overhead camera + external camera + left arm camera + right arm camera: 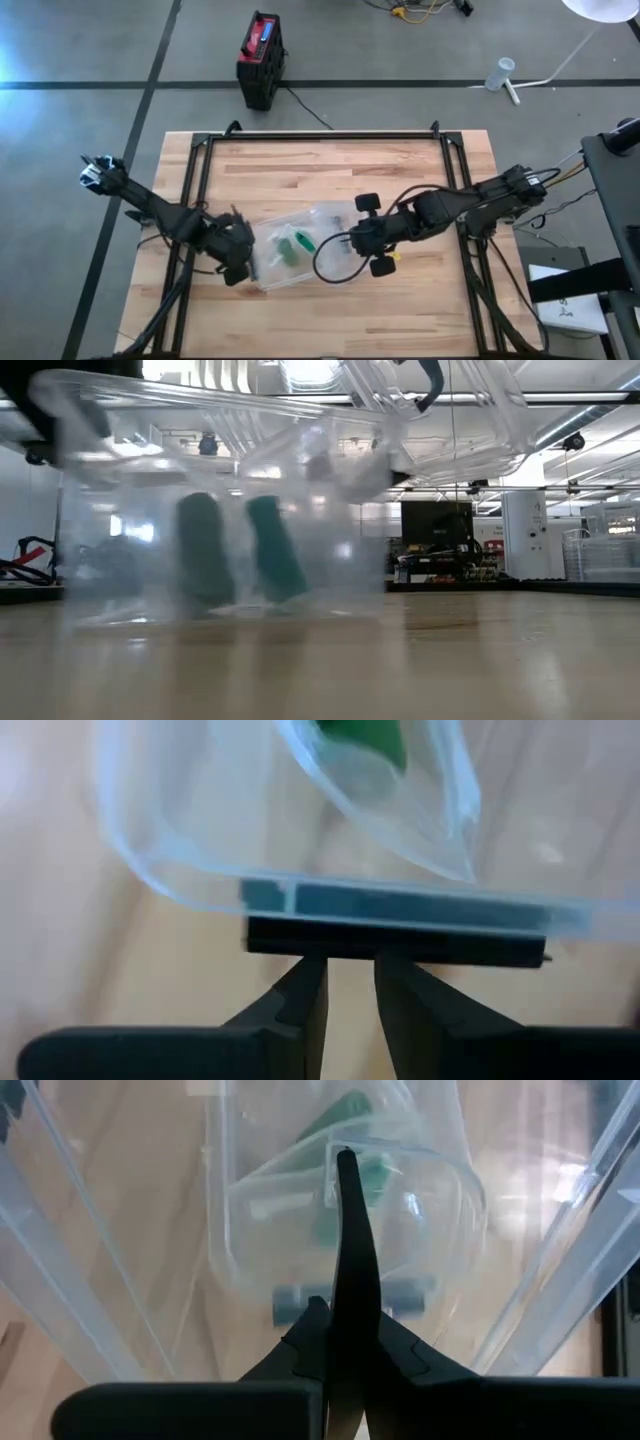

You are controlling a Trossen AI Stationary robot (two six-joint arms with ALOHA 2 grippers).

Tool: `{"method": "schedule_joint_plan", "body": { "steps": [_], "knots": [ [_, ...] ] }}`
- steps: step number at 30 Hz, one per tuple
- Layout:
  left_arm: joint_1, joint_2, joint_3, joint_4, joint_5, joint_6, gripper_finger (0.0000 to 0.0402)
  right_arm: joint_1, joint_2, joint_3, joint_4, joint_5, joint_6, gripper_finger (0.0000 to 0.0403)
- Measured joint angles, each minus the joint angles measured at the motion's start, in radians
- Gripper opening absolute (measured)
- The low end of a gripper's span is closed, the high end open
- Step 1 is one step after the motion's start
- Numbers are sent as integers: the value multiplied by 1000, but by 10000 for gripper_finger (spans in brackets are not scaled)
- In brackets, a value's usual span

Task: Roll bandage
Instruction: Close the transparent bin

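A clear plastic box (285,255) stands on the wooden table, with two green bandage rolls (240,550) upright inside. A clear lid (440,420) hangs tilted above the box's right side, with my right gripper (345,1170) shut on it. At the box's left end my left gripper (350,975) points steeply down. Its fingers stand a narrow gap apart, just before the box's rim with its grey latch (390,905). Nothing lies between them. My right gripper pinches the clear lid between its two shut fingers (348,1260), slanting down from the table's right. The lid's ribs (70,1240) run past on both sides of the fingers. The lid is lifted clear and tilted above the box. Whether my left gripper touches the rim, I cannot tell.
A black metal frame (320,135) borders the tabletop. A black cable (335,265) loops out from the right arm above the box. Bare wood lies along the far side and near the front edge.
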Motion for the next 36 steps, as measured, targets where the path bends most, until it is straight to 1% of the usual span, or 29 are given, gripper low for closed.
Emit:
{"method": "schedule_joint_plan", "body": {
  "steps": [4,6,8,11,13,17,21,28,31,33,36],
  "knots": [
    [76,11,11,161,-166,268,78,-21,3,43,-86,1,32,22],
    [132,21,34,204,-198,388,77,-37,15,70,-126,5,44,22],
    [187,28,63,204,-217,468,77,-46,32,93,-187,9,66,22],
    [245,25,100,174,-232,525,80,-51,44,127,-208,3,83,22],
    [259,15,127,141,-237,530,82,-58,51,141,-219,0,92,22],
    [246,-26,176,33,-239,497,84,-68,85,165,-193,0,115,22],
    [223,-101,174,25,-239,450,79,-82,117,212,-164,-11,139,22],
    [219,-181,71,40,-235,350,80,-130,206,253,-178,-59,161,22],
    [218,-192,6,38,-180,299,78,-142,232,278,-206,-69,148,22],
    [218,-192,-40,45,-130,275,77,-149,240,302,-225,-108,146,23],
    [218,-177,-116,118,-82,267,77,-152,245,352,-247,-161,135,27]
  ]
}}
